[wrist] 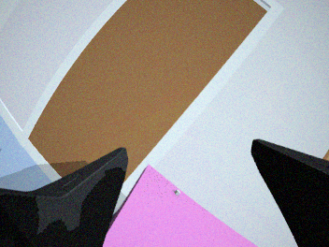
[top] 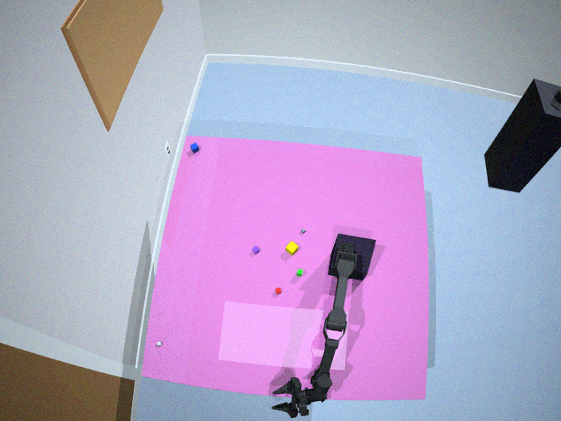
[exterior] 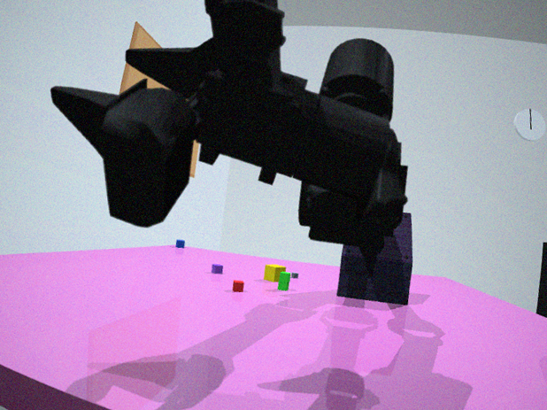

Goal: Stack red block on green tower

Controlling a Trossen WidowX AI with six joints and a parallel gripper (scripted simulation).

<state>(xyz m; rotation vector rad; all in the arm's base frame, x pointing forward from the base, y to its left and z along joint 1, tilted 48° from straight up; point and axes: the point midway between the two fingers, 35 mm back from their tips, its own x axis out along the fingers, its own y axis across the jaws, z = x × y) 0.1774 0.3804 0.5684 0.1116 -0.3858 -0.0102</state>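
Observation:
The red block (top: pixel 278 290) (exterior: pixel 238 286) lies on the pink table top (top: pixel 362 190) (exterior: pixel 46 297), apart from the green tower. The green tower (top: pixel 300 272) (exterior: pixel 283 280) stands upright, narrow and taller than it is wide, close to the yellow block. My gripper (top: pixel 272 400) (exterior: pixel 91 74) (wrist: pixel 190 152) is open and empty, raised high at the table's edge, far from both. Neither the red block nor the green tower shows in the wrist view.
A yellow block (top: pixel 292 247) (exterior: pixel 272 272), a purple block (top: pixel 256 249) (exterior: pixel 216 269) and a small grey block (top: pixel 304 230) (exterior: pixel 294 275) are near the tower. A blue block (top: pixel 194 147) (exterior: pixel 180 243) lies at a far corner, a small whitish block (top: pixel 158 344) (wrist: pixel 177 192) near another.

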